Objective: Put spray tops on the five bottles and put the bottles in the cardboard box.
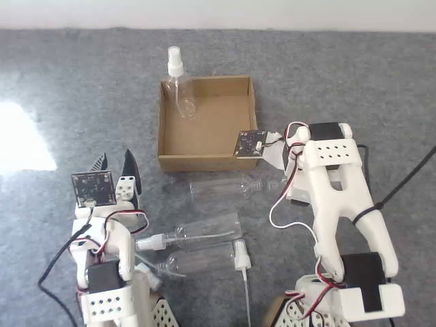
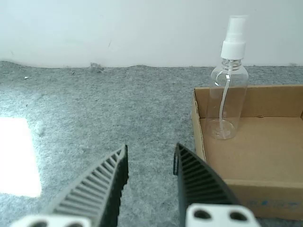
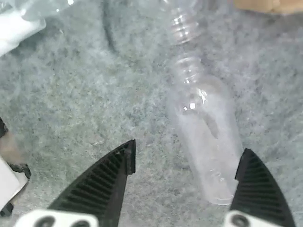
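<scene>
**High view.** Brown open-topped cardboard box [image 1: 161, 126] on a grey felt surface [image 1: 354, 75]. Clear plastic upright bottle [image 1: 182, 99] with a white spray top, standing inside the box at its far left corner. Clear first uncapped bottle [image 1: 218, 187], lying just in front of the box. Clear capped bottle [image 1: 197, 234], lying near the left arm. Beside it, a third lying bottle [image 1: 201, 260] with a loose white spray top [image 1: 242, 255] at its end. Left gripper [image 1: 116, 167]: jaws apart, empty.

**Left wrist view.** Left gripper [image 2: 150, 151] spread above the felt, short of the box [image 2: 196, 118]. The upright bottle [image 2: 228, 94] stands beyond.

**Right wrist view.** Right gripper [image 3: 189, 149]: jaws wide apart. Second uncapped bottle [image 3: 203, 137] lies between them, close to one finger, its mouth facing the first uncapped bottle [image 3: 179, 21].
</scene>
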`<state>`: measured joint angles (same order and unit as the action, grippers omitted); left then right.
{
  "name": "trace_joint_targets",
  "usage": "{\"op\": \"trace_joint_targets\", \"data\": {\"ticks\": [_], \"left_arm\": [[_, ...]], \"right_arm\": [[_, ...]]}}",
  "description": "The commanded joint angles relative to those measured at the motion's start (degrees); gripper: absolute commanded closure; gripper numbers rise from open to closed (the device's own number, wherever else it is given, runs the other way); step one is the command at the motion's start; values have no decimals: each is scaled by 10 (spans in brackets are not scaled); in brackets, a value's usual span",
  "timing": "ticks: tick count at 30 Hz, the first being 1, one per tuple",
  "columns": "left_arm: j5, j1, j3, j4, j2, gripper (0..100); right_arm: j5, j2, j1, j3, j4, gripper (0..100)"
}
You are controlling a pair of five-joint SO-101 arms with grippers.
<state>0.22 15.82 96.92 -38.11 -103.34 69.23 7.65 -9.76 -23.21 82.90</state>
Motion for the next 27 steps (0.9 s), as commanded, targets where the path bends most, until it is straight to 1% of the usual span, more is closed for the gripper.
{"op": "trace_joint_targets", "data": {"ticks": [1, 9, 12, 19, 23, 27], "left_arm": [[-4, 0, -4, -1, -6, 848], [-4, 0, -4, -1, -6, 848], [-4, -1, -4, -1, -6, 848], [-4, -1, -4, -1, -6, 848], [-4, -2, -4, -1, -6, 848], [-4, -1, -4, -1, -6, 848]], "right_arm": [[14, -6, -3, 2, -33, 700], [14, -99, -2, 4, -93, 701], [14, -121, 0, 18, -95, 701], [11, -136, 0, 37, -101, 702], [-19, -137, 7, 40, -101, 702], [-22, -137, 10, 38, -100, 702]]}}
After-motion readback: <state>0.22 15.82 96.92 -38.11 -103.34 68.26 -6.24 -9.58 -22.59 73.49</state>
